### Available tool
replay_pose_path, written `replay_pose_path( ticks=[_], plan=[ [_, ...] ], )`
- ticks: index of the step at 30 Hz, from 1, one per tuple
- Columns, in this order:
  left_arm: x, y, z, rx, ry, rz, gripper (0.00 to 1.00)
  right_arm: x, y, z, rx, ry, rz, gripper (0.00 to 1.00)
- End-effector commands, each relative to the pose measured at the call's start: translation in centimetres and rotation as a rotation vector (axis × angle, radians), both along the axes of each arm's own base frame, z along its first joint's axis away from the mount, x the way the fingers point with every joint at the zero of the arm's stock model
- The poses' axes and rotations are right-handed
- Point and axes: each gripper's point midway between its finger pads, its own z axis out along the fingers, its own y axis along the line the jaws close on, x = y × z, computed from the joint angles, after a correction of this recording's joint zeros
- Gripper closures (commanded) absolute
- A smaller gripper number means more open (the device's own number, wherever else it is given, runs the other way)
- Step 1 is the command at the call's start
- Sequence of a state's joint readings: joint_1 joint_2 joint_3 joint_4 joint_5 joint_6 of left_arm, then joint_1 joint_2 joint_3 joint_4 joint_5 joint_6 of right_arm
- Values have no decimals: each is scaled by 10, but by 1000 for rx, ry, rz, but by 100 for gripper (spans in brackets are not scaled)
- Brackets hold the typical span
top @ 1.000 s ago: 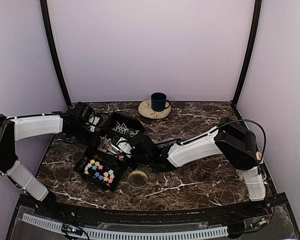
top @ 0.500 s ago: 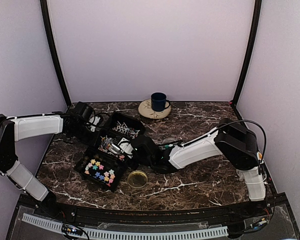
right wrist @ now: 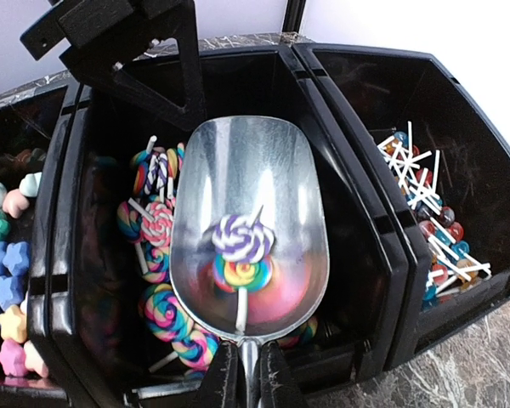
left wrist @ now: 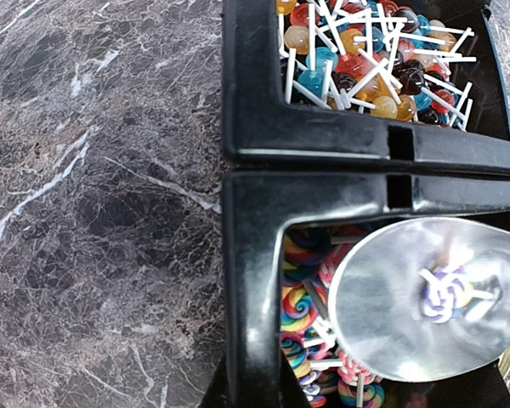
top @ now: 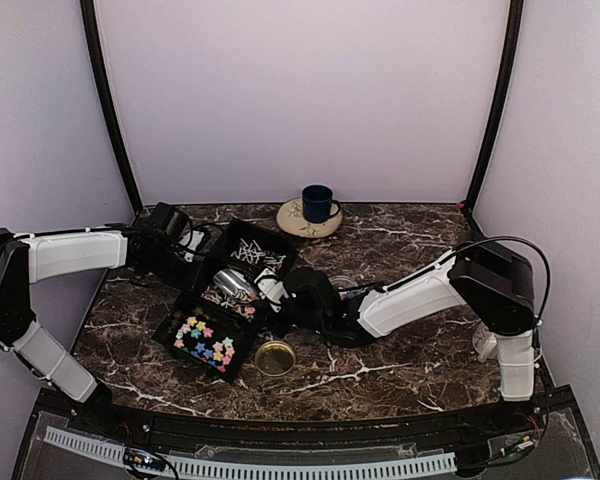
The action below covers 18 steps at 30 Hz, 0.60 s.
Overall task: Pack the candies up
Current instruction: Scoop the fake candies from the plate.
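Gripping the thin handle of a metal scoop (right wrist: pixel 251 212), the right gripper (right wrist: pixel 246 374) had its fingers clenched tight on it. The scoop's bowl ran straight ahead of those fingers, with its long axis in line with them. A couple of swirl-patterned candies (right wrist: pixel 242 246) lay in the bowl, one stick pointing back toward the fingers, the other away from them. More swirls sat below in the middle compartment of the black tray (right wrist: pixel 382 255). To the left of the fingers lay pastel star pieces (right wrist: pixel 4 289), and to the right, small ball lollipops (right wrist: pixel 421 195). Whether the bowl rested on the heap or hung just clear of it could not be told. The left gripper (top: pixel 192 250) was closed on the tray's far rim, opposite the right fingers, apparently steadying it. A clear jar (top: pixel 340 283) stood beside the right wrist, behind the fingers and partly hidden. Its gold lid (top: pixel 275 357) lay off on the table. The right arm was plainly the nearer one. Its next move looked like drawing the scoop back level, so nothing slid off the open front lip.
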<state>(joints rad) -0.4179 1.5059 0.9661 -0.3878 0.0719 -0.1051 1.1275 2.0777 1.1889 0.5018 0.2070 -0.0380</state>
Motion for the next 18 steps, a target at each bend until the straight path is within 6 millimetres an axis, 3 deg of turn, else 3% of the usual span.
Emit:
replay_pose_path(
  ticks=[1,9,18],
  plan=[
    [23,-17,51,-116,-152,-10,100,9,-10,37,76,-42,-60,100],
    [25,-14,48,-112,-140,2,100,12,-37,45,-70,-75,-114,100],
    [26,-9,49,-110,-140,20,100,-1,-86,42,-207,-67,-127,100]
  ],
)
